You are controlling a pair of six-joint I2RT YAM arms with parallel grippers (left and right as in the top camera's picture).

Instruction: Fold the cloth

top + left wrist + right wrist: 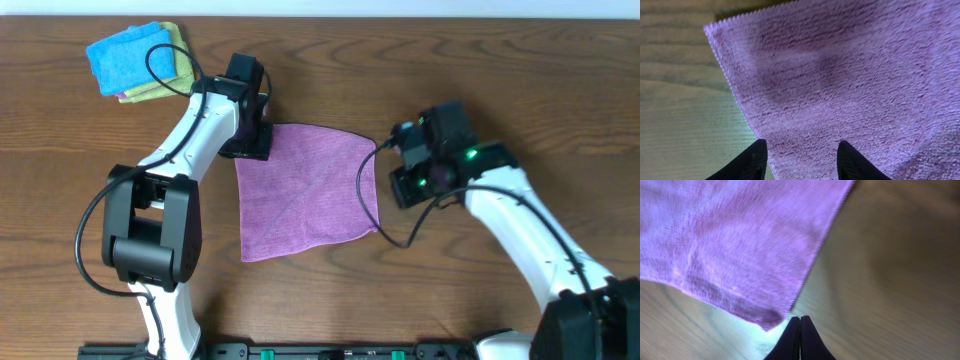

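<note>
Wood-grain table (520, 70) runs under both of my arms, and the cloth (305, 190) lies opened out in a single layer at the middle of it, between the two arms. It sits a little skewed to the table edge, and a faint diagonal crease crosses it.

My left gripper (801, 159) hangs at the cloth's far left corner. In the left wrist view its two dark fingers (756, 159) are spread apart, with fuzzy purple pile filling the gap between them. The cloth's pinked edge runs off toward a corner at the upper left of that view. I cannot see any fold of cloth caught between the fingers, and the cloth looks flat beneath them.

My right gripper (800, 330) is at the cloth's right edge. Its fingers are pressed together into one thin point, with nothing between them. In the right wrist view a corner of the cloth lies just beside that point, on bare wood. I cannot tell whether the tips touch it.

At the far left of the table, well apart from the cloth, a blue cloth (128, 52) sits on top of a yellow-green cloth (180, 62).
</note>
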